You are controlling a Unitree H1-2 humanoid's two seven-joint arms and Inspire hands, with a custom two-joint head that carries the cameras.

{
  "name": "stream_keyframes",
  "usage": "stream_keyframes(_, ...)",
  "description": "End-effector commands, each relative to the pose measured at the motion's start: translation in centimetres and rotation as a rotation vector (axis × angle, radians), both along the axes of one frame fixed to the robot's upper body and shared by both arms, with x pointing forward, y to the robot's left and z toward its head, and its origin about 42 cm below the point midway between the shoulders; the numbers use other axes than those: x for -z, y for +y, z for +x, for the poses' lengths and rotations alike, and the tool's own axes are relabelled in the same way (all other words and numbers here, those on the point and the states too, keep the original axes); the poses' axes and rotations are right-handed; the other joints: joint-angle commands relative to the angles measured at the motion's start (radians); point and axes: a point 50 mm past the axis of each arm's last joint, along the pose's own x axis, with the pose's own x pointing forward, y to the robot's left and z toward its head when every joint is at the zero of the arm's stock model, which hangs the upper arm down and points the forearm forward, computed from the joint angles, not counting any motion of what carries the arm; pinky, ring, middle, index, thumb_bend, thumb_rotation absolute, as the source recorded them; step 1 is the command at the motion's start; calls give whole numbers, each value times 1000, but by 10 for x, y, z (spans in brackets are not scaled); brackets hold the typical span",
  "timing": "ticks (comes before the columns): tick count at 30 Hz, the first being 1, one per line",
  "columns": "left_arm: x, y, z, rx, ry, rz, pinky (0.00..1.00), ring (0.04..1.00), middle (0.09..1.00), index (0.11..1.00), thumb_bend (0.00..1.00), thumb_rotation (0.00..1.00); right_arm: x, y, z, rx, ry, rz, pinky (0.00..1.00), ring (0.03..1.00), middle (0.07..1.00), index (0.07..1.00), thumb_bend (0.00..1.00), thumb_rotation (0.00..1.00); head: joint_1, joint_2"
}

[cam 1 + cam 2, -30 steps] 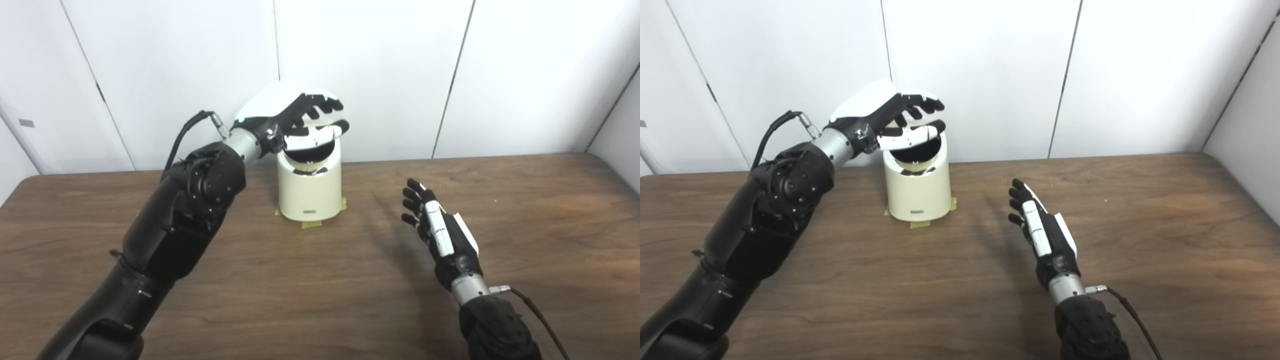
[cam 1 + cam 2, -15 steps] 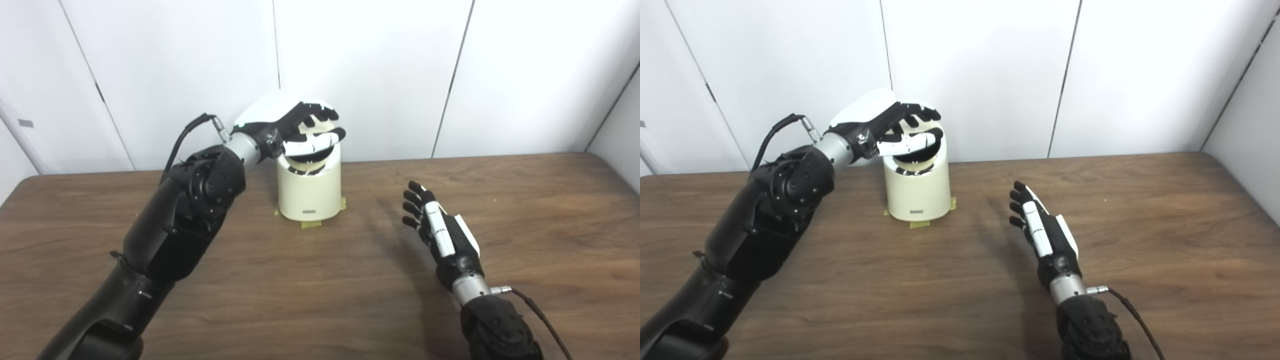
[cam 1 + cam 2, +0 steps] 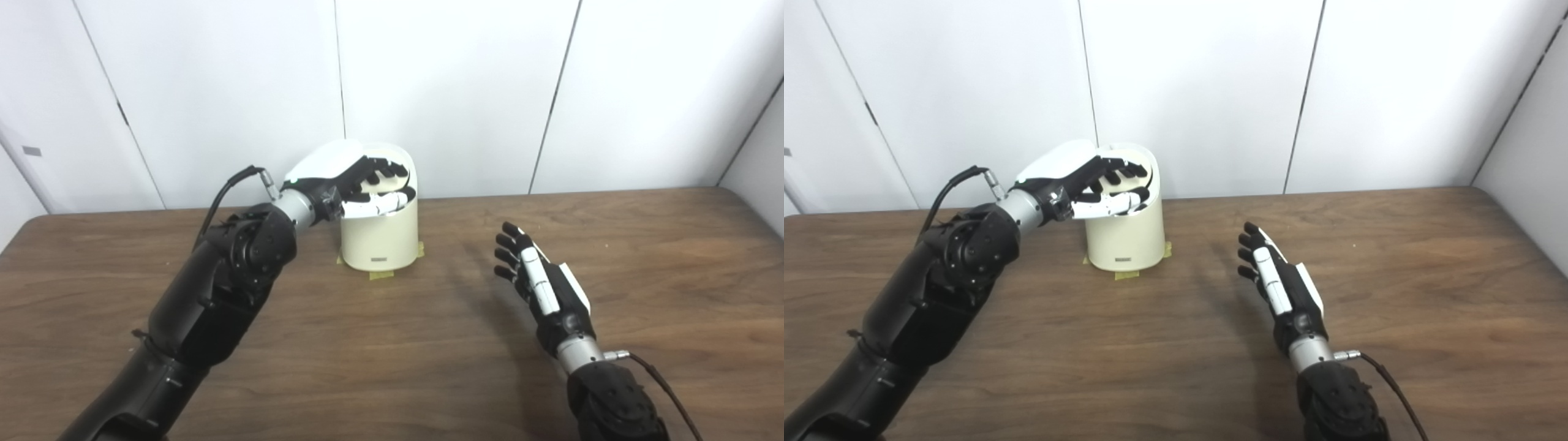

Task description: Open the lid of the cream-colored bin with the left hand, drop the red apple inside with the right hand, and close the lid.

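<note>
The cream-colored bin (image 3: 380, 242) stands on the table near the back wall. Its lid (image 3: 395, 153) is lowered onto the top, and no dark opening shows. My left hand (image 3: 352, 180) lies over the lid, fingers on top and thumb along its front edge, pressing it down. My right hand (image 3: 539, 285) hovers over the table to the right of the bin, open, with nothing in it. No red apple shows in either view.
Yellow tape (image 3: 381, 275) sticks out under the bin's base. The brown wooden table (image 3: 392, 355) reaches the white wall panels behind. A cable (image 3: 655, 373) trails from my right wrist.
My left hand has come down with the lid, and the dark mouth of the bin is now covered. The right hand has barely moved.
</note>
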Motion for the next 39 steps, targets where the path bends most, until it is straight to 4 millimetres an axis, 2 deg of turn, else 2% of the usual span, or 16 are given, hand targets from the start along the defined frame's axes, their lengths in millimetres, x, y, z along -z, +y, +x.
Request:
stream_keyframes(1, -16, -3, 4, -4, -42, -1, 700, 802, 857, 833, 469, 780, -24, 2, 6, -15, -88, 1, 865, 907, 912, 924, 525, 927, 2, 3)
stream_keyframes(15, -2, -3, 12, -47, 32, 46, 693, 814, 868, 865, 494, 807, -25, 2, 6, -9, -76, -15, 843, 890, 898, 921, 518, 905, 3, 7)
stream_keyframes(26, 7, -5, 21, -74, 80, 77, 630, 750, 814, 865, 539, 803, -26, 2, 6, -8, -72, -14, 833, 893, 906, 932, 541, 873, 5, 13)
stream_keyframes(31, 14, -7, 23, -78, 96, 111, 616, 733, 793, 865, 496, 713, -27, 2, 6, -12, -73, -8, 836, 894, 907, 933, 554, 847, 3, 15)
stream_keyframes(39, 26, -7, 25, -71, 125, 128, 636, 743, 800, 867, 515, 755, -28, 2, 7, -8, -68, 0, 835, 890, 904, 930, 574, 816, -1, 20)
